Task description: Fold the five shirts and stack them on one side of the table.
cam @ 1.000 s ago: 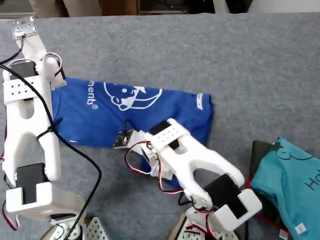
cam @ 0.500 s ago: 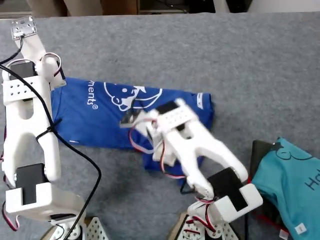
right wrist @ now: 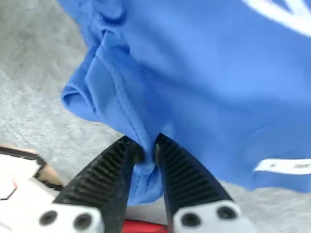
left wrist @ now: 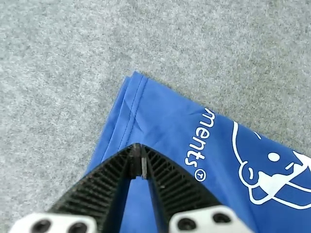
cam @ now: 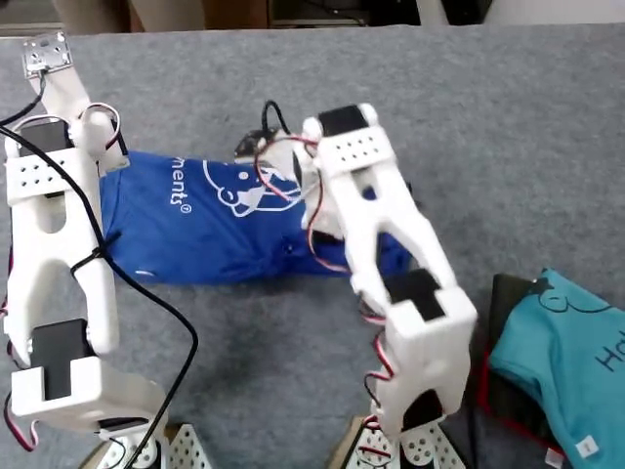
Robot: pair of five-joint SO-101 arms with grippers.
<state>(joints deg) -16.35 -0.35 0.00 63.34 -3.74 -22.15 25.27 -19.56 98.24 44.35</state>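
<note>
A blue shirt (cam: 195,234) with white print lies across the grey table, partly folded. My left gripper (cam: 112,161) sits at the shirt's far left corner; in the left wrist view the left gripper (left wrist: 137,162) is shut, its tips empty above the blue shirt (left wrist: 204,126) near its hem. My right arm stretches over the shirt's right half, with the right gripper (cam: 293,186) low over the cloth. In the right wrist view the right gripper (right wrist: 146,150) is shut on a bunched fold of the blue shirt (right wrist: 218,73), held up off the table.
At the near right edge lies a teal shirt (cam: 566,352) on top of a dark garment (cam: 500,298) with a red edge showing beneath. Bare grey table (cam: 488,117) spreads across the far and right side. Both arm bases stand at the near edge.
My right arm has swung from the shirt's near edge to its far side, carrying the near right flap up and over. The left arm has stayed put.
</note>
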